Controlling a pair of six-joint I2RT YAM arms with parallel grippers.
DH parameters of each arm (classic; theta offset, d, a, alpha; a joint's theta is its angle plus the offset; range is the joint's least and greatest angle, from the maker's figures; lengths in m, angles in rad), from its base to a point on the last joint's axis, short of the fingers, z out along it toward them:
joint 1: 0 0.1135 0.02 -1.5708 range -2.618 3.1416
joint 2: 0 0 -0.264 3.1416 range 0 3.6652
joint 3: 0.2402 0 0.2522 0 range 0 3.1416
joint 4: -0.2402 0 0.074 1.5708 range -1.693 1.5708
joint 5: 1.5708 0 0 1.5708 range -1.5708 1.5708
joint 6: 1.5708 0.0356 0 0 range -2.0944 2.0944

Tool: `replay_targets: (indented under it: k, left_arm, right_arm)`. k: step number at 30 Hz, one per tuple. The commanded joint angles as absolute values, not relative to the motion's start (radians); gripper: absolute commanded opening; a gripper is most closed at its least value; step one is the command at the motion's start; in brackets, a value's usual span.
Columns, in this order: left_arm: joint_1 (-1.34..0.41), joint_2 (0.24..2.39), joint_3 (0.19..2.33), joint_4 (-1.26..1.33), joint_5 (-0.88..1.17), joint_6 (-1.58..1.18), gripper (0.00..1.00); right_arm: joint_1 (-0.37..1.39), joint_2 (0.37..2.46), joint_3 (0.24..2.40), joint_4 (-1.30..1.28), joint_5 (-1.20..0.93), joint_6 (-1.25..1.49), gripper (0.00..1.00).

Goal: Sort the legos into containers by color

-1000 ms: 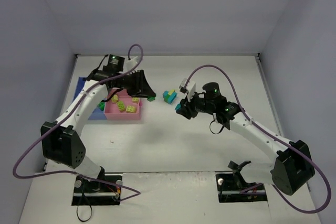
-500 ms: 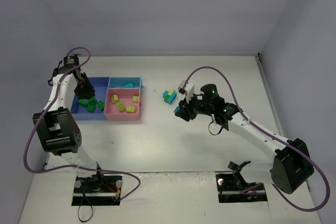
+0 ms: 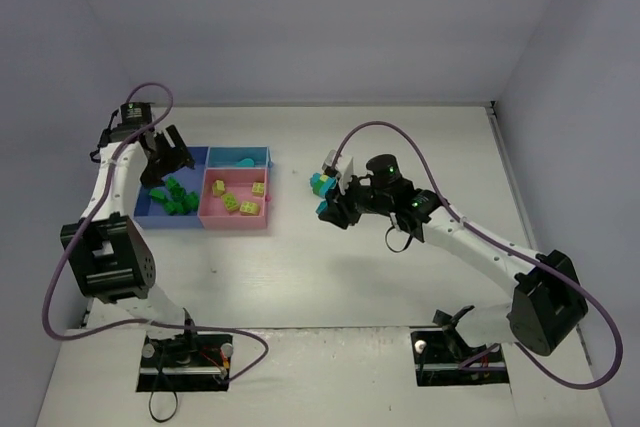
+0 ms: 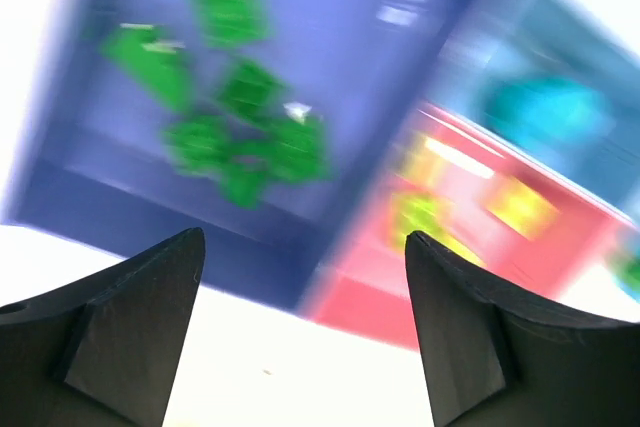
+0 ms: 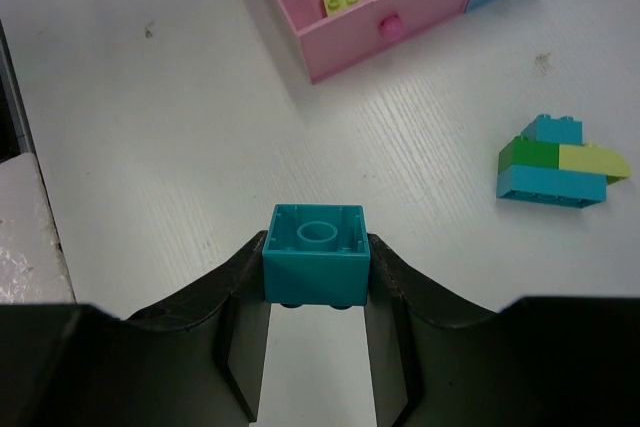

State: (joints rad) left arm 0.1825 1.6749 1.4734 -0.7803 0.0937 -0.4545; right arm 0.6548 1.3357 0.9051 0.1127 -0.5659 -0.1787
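A teal brick (image 5: pixel 318 237) sits pinched between the right gripper's (image 5: pixel 317 265) fingers. A small stack of bricks (image 5: pixel 555 162) lies ahead to their right, and the pink tray (image 5: pixel 385 25) is farther ahead. The left gripper (image 4: pixel 305 243) hangs with fingers spread and nothing between them, over the blue tray (image 4: pixel 350 67) and its dark green bricks (image 4: pixel 245 137).

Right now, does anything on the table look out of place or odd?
Yes. A small stack of teal, green and yellow-green bricks lies on the table, apart from the pink tray, joined together in mixed colours. The right gripper holds one teal brick.
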Motion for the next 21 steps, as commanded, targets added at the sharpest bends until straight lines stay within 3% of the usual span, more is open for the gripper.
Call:
replay_targets:
  k: [1, 7, 14, 21]
  left_arm:
    - [0.088, 1.511, 1.519, -0.776, 0.355, -0.462, 0.74]
    - [-0.208, 1.445, 1.505, -0.765, 0.679, -0.501, 0.74]
    - [-0.451, 1.425, 1.479, -0.644, 0.724, -0.571, 0.74]
    - [-0.509, 1.468, 1.47, -0.601, 0.723, -0.609, 0.74]
  right_arm:
    - [0.67, 1.335, 0.988, 0.193, -0.614, -0.207, 0.02]
    - [0.673, 1.361, 1.04, 0.161, -0.663, -0.258, 0.05]
    - [0.68, 1.37, 1.055, 0.132, -0.699, -0.281, 0.07]
    - [0.683, 1.368, 1.066, 0.132, -0.696, -0.278, 0.08]
